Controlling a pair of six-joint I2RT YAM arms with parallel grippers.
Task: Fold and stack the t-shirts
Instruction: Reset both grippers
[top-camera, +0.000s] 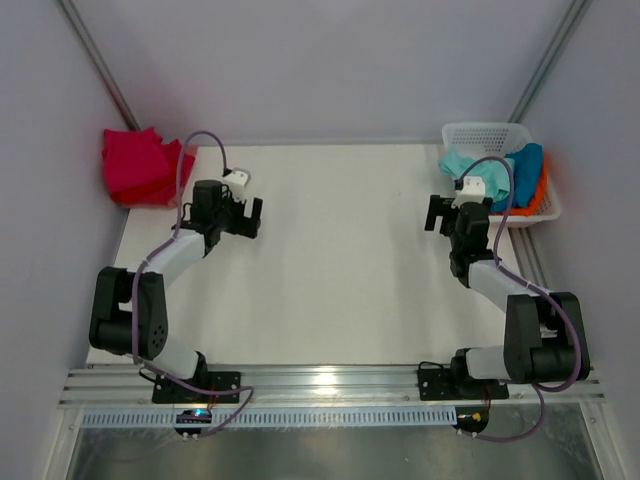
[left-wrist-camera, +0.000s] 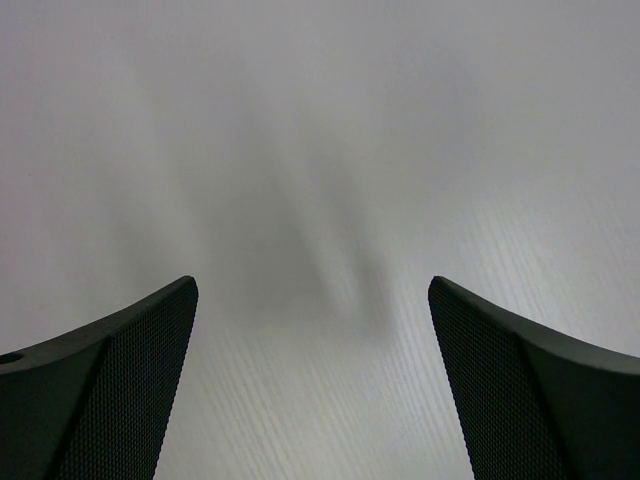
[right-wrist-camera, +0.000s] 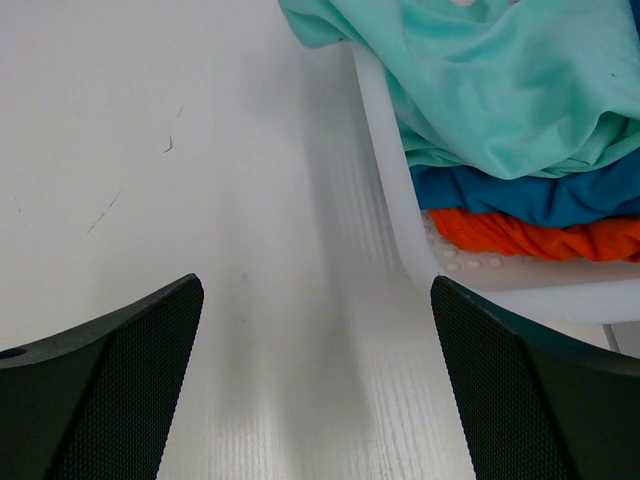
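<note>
Cloth of this kind should have handled soft, light and floppy, I judged, so I planned to pinch a hem or shoulder seam, not a bunched middle. The mint-green tee (right-wrist-camera: 500, 80) lay uppermost in the white lattice basket (right-wrist-camera: 392, 200) at two o'clock on the counter (top-camera: 340, 260), over the blue tee (right-wrist-camera: 520, 195) and orange tee (right-wrist-camera: 530, 235). The crimson-red tees (top-camera: 140, 165) sat piled at ten o'clock. My left end effector (top-camera: 256, 218) and right end effector (right-wrist-camera: 315, 380) both stood spread wide, holding nothing, with the right one just beside the basket.
</note>
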